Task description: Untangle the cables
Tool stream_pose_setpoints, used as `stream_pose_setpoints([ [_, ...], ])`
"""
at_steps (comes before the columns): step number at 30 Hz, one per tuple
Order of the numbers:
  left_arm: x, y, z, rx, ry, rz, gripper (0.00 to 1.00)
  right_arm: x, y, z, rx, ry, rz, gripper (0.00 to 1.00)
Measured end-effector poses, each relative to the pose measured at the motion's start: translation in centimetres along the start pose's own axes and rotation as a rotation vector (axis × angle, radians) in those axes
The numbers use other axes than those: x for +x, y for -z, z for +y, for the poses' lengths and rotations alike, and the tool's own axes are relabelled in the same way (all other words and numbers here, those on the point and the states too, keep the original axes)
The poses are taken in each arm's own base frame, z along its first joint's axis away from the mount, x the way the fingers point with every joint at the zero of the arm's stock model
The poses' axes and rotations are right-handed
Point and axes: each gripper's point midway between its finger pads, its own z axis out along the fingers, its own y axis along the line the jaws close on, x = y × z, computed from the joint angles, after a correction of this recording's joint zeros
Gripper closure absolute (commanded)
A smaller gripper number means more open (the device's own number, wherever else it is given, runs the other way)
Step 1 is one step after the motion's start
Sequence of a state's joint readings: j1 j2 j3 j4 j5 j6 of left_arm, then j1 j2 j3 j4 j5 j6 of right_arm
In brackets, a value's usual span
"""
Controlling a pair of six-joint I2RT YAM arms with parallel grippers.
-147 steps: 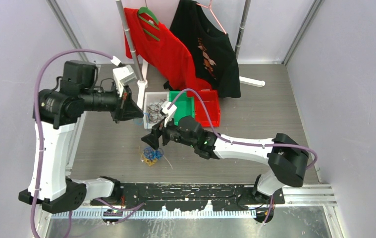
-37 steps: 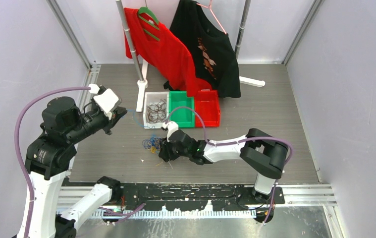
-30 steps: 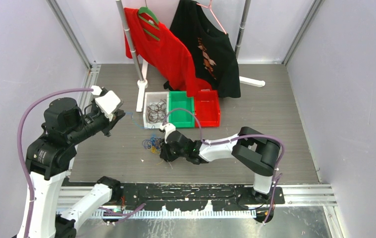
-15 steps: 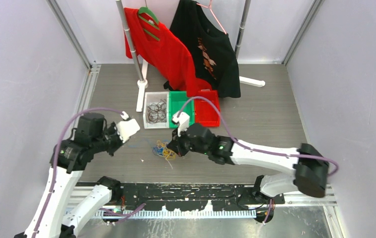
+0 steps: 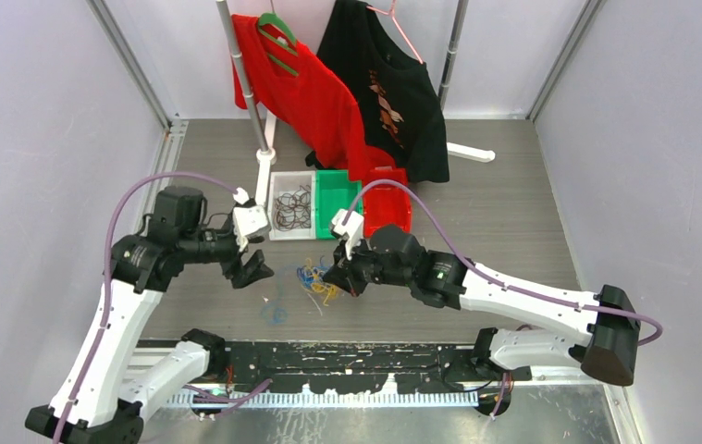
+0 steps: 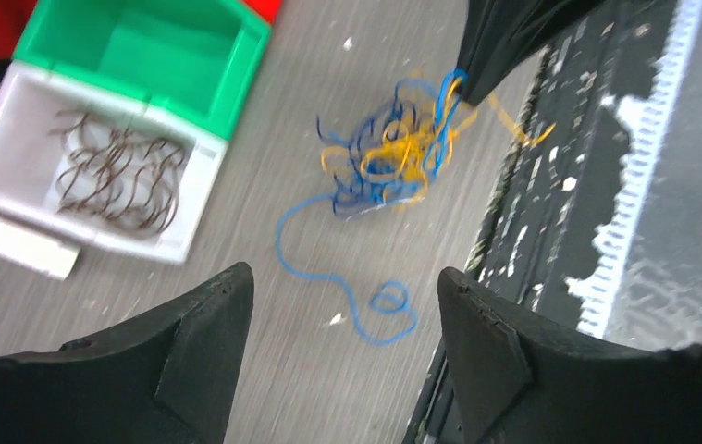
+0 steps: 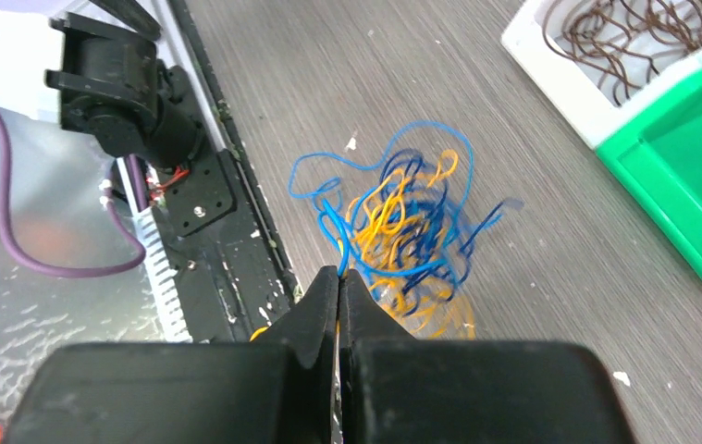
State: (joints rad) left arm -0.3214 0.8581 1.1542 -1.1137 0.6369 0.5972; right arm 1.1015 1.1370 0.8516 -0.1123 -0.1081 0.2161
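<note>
Cables (image 5: 314, 277): blue and yellow tangle hanging above bench (image 5: 495, 213), at 6 o'clock from white bin (image 5: 276, 231). Pinched at 3 o'clock edge by clenched right gripper (image 5: 339, 277). Loose blue strand (image 5: 273, 310) trailing toward 7 o'clock. At 9 o'clock, left gripper (image 5: 254, 268), released, apart from clump, grasping nothing.

Overhead from behind, wrist views looking down (close), sharing cables (image 6: 393, 157)

Cables (image 5: 314, 280) hang just before the three trays (image 5: 292, 235).
</note>
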Motion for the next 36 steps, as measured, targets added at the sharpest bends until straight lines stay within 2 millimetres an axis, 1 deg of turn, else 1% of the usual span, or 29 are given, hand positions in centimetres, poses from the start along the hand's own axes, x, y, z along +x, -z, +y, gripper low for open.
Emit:
stream_pose_setpoints([
  [1, -0.9, -0.4, -0.2, 0.030, 0.010, -0.038, 0.29, -0.2, 0.0, 0.2, -0.014, 0.002, 0.003, 0.99],
  [4, -2.2, -1.4, -0.7, 0.110, 0.037, -0.091, 0.32, -1.2, -0.4, 1.1, -0.059, 0.004, 0.000, 0.99],
  [6, -2.6, -2.2, -0.8, 0.157, 0.058, -0.104, 0.33, -1.9, -0.6, 1.7, -0.091, 0.002, -0.013, 0.99],
  [9, -2.3, -3.3, -1.0, 0.203, 0.078, -0.114, 0.34, -2.6, -0.7, 2.5, -0.139, -0.007, -0.033, 0.99],
  [11, -2.4, -3.7, -1.3, 0.225, 0.085, -0.129, 0.35, -2.9, -0.8, 2.8, -0.168, -0.018, -0.041, 0.99],
  [13, -3.0, -3.8, -1.8, 0.250, 0.073, -0.154, 0.37, -3.2, -1.0, 3.1, -0.192, -0.033, -0.048, 0.99],
  [14, -3.3, -3.8, -2.0, 0.260, 0.067, -0.164, 0.39, -3.5, -1.2, 3.2, -0.204, -0.041, -0.051, 0.99],
  [16, -3.9, -3.9, -2.9, 0.294, 0.047, -0.181, 0.47, -4.2, -1.6, 3.3, -0.225, -0.065, -0.056, 0.99],
  [18, -4.3, -4.1, -3.9, 0.323, 0.019, -0.187, 0.56, -4.8, -2.1, 3.3, -0.243, -0.089, -0.060, 0.99],
  [20, -4.5, -4.1, -4.5, 0.336, -0.006, -0.188, 0.69, -5.3, -2.5, 3.1, -0.258, -0.114, -0.066, 0.99],
  [22, -4.5, -4.2, -4.4, 0.317, -0.039, -0.182, 0.81, -5.3, -2.5, 3.1, -0.274, -0.138, -0.061, 0.99],
  [23, -4.4, -4.2, -4.2, 0.303, -0.045, -0.179, 0.84, -5.4, -2.5, 3.0, -0.274, -0.144, -0.061, 0.99],
  [25, -4.4, -4.1, -4.0, 0.284, -0.051, -0.174, 0.86, -5.4, -2.5, 2.7, -0.267, -0.149, -0.064, 0.99],
  [28, -4.3, -3.9, -3.7, 0.251, -0.073, -0.170, 0.85, -5.3, -2.4, 2.4, -0.262, -0.154, -0.065, 0.97],
  [32, -4.3, -3.3, -3.6, 0.221, -0.085, -0.174, 0.84, -5.0, -1.7, 2.0, -0.255, -0.158, -0.072, 0.93],
  [33, -4.3, -3.1, -3.7, 0.219, -0.085, -0.176, 0.85, -5.0, -1.6, 2.0, -0.255, -0.157, -0.074, 0.92],
  [36, -4.4, -2.9, -3.8, 0.216, -0.073, -0.174, 0.94, -5.2, -1.4, 2.0, -0.259, -0.160, -0.078, 0.87],
])
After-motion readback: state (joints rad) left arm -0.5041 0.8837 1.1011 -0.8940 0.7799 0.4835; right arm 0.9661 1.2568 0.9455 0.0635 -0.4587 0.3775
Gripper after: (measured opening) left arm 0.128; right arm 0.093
